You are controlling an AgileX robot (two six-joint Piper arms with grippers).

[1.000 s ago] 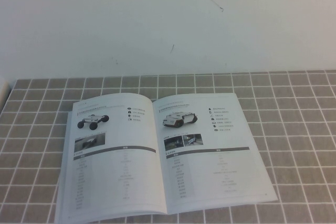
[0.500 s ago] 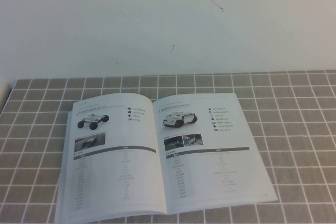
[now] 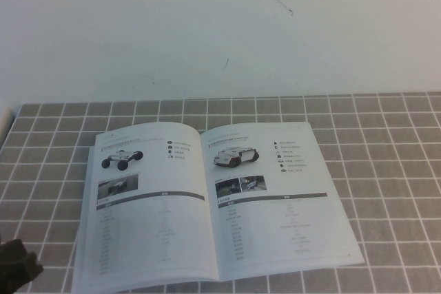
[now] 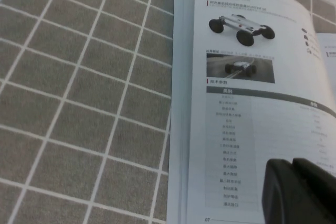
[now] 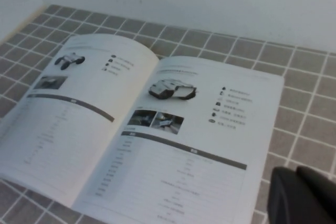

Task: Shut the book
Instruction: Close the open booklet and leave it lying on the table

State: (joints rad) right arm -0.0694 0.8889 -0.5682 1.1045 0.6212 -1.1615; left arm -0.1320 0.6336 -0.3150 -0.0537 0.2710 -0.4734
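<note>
- Approaching is the step in hand, by my reading: the book (image 3: 213,204) lies fully open and flat on the tiled table (image 3: 400,142), in the middle toward the near edge, and nothing is lifting it.
- Left gripper (image 3: 17,266) sits at the near-left corner of the high view, just beside the book's near-left corner. Its wrist view (image 4: 299,190) puts it over the near part of the left page (image 3: 145,204). I cannot tell whether it is open or closed, or whether it touches paper.
- Left page's outer edge (image 4: 178,103) shows several stacked sheets against the tiles, a likely place to get under.
- Gutter (image 3: 207,197) runs near to far between the 2 pages and would be the hinge line.
- Right page (image 3: 275,197) lies flat, slightly bowed near the gutter.
- Right gripper (image 5: 302,198) appears only in its own wrist view, off the book's near-right corner and apart from it; open or closed, I cannot tell.
- Next, 1 half probably needs lifting at its outer edge and swinging over the gutter onto the other.
</note>
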